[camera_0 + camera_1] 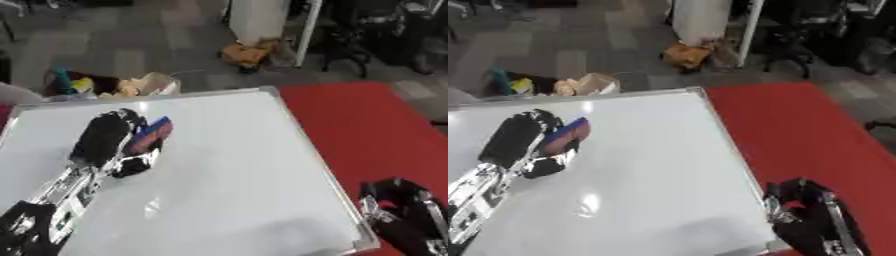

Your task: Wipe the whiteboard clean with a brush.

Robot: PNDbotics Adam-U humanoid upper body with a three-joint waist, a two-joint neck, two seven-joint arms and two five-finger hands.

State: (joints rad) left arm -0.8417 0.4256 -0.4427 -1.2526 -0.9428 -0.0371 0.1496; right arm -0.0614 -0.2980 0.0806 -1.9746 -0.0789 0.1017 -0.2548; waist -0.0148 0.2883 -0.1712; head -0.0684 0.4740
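The left hand (105,137) hovers over the whiteboard (236,170) with its fingers curled round a blue and red brush (149,135), which it holds just above the white surface in the board's upper left part. The right hand (404,212) sits off the board's lower right corner over the red desk (376,125); it is nearly closed.

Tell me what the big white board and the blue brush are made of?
The whiteboard looks like smooth, glossy coated board, since lights glint off it; its rim looks like silvery metal. The brush, held in the left hand, seems blue plastic, possibly with a reddish pad.
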